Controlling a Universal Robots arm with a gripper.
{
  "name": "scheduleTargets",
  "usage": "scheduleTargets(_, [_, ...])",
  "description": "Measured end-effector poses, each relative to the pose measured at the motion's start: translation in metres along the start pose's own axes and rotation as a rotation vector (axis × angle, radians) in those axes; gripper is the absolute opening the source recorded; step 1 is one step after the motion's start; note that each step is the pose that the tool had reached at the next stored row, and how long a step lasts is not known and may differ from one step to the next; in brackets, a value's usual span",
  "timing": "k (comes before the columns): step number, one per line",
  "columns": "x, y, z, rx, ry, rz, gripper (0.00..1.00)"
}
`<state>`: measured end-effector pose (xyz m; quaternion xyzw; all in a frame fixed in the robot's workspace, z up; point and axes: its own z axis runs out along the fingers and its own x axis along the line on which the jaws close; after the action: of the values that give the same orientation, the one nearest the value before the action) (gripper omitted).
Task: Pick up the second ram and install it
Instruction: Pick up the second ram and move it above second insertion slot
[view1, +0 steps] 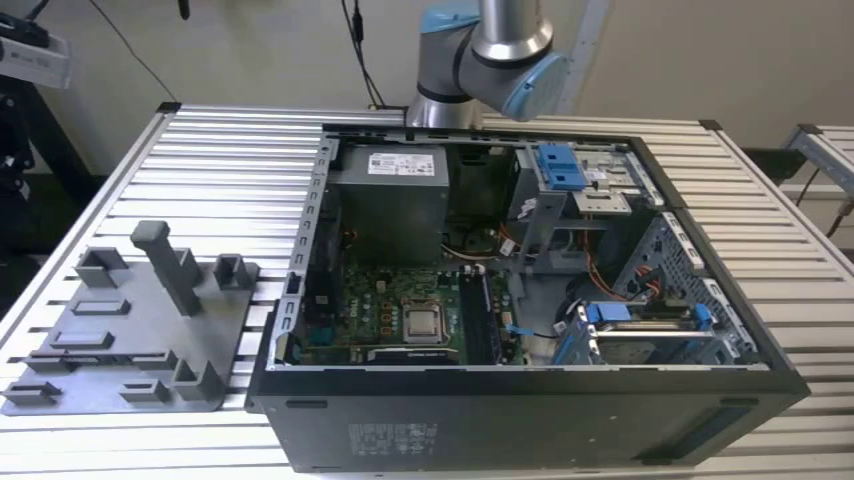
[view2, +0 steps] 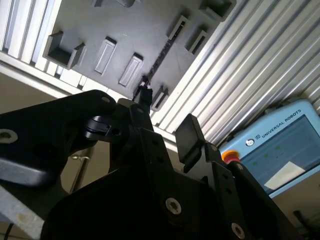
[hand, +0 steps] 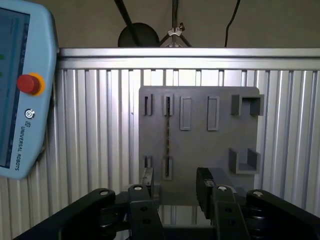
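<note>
The second ram (hand: 167, 135) stands on its long edge in a slot of the grey plastic fixture (hand: 200, 150), seen as a thin dark strip; the second wrist view shows the ram (view2: 159, 59) as a slanted dark line. My gripper (hand: 176, 186) hangs well above the fixture, open, with nothing between its black fingers (hand: 204, 186). In the first wrist view the ram's line runs into the gap between the two fingers. The gripper (view2: 167, 116) is open in the second wrist view too. The exterior view has the fixture (view1: 134, 340) on the slatted table at its left.
An open computer case (view1: 534, 400) with a green motherboard (view1: 400, 310) sits right of the fixture in the exterior view. The arm's base (view1: 481, 60) rises behind it. A blue teach pendant (hand: 20, 90) lies on the slatted table (hand: 100, 125) beside the fixture.
</note>
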<state>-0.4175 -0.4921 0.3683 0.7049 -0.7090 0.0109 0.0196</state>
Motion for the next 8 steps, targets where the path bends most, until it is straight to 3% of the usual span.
scheduleTargets(8, [-0.0007, -0.0003, 0.0141, 0.0013, -0.0138, 0.0, 0.48])
